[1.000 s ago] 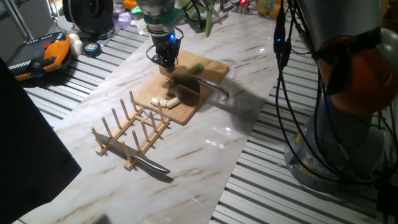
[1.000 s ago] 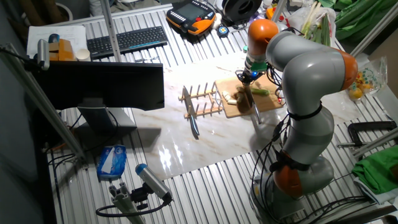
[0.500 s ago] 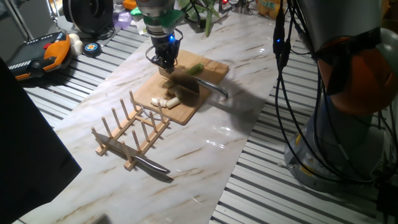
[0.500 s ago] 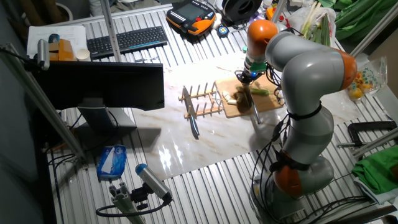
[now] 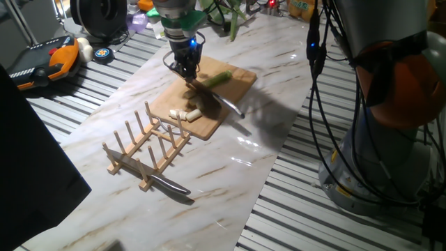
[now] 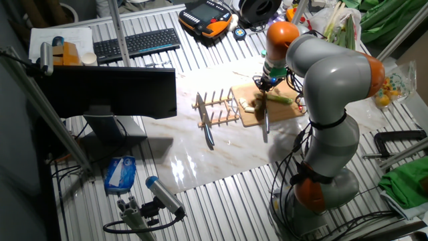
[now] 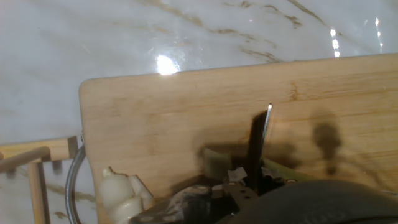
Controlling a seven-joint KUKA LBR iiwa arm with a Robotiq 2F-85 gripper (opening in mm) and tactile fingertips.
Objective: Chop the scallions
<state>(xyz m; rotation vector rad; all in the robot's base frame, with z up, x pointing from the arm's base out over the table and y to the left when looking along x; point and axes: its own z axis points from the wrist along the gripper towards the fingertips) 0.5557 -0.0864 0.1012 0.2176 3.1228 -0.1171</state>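
Note:
A light-green scallion stalk (image 5: 218, 78) lies on the wooden cutting board (image 5: 233, 75), and short white cut pieces (image 5: 183, 113) sit at the board's near corner. My gripper (image 5: 187, 68) hovers over the board's middle, part open around a knife (image 5: 221, 102) whose metal slants down past the board's right edge. The other fixed view has the gripper (image 6: 266, 83), knife (image 6: 265, 124), stalk (image 6: 280, 99) and pieces (image 6: 249, 106). In the hand view the knife (image 7: 257, 144) shows edge-on above the board (image 7: 155, 106), with a pale-green piece (image 7: 214, 163) beside it and white pieces (image 7: 122, 191) at lower left.
A wooden peg rack (image 5: 150, 145) stands in front of the board, and a second knife (image 5: 171, 185) lies across its near end. The robot base (image 5: 390, 139) and cables are at the right. Clutter, leafy greens (image 6: 338, 23) and a teach pendant (image 5: 45, 59) line the table's far side.
The knife has swung in my grip: its broad flat face over the board now reads as a narrow slanted line, and its free end points further toward the table's front.

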